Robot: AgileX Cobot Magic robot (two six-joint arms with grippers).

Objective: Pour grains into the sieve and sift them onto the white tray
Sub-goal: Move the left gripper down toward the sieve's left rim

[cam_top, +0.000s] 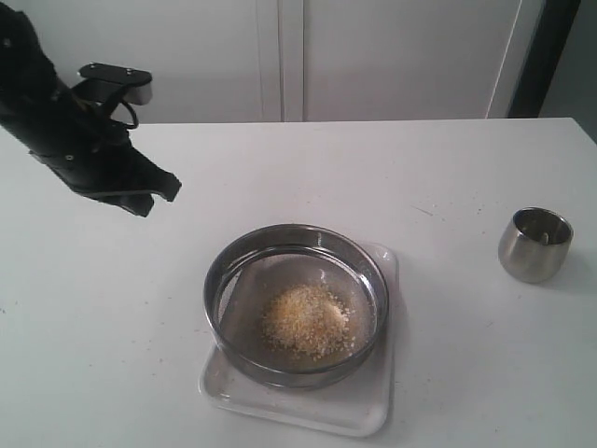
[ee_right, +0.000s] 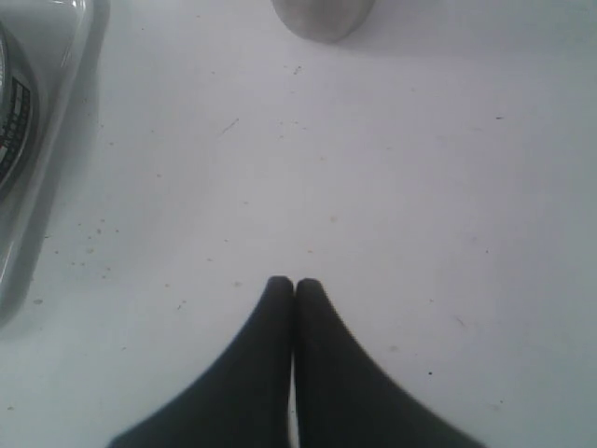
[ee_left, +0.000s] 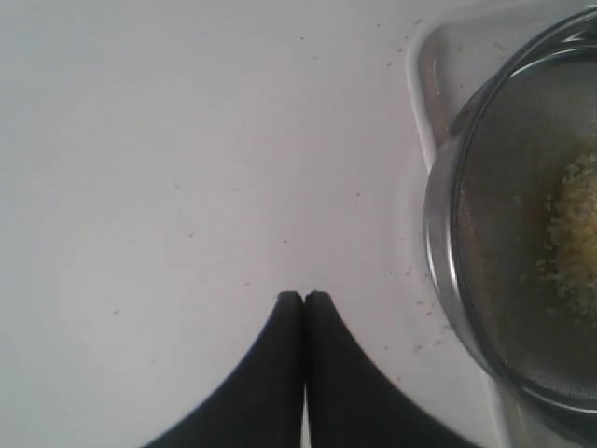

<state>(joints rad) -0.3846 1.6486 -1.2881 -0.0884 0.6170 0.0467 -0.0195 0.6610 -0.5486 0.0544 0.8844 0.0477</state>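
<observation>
two hands, left hand (ee_left: 304, 297) and right hand (ee_right: 295, 282), pressed closed, empty.

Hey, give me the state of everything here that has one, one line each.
sieve, upright, resting on white tray
white tray, flat on table
grains, piled in sieve
steel cup, upright, set aside
left gripper, shut, empty
right gripper, shut, empty
</observation>
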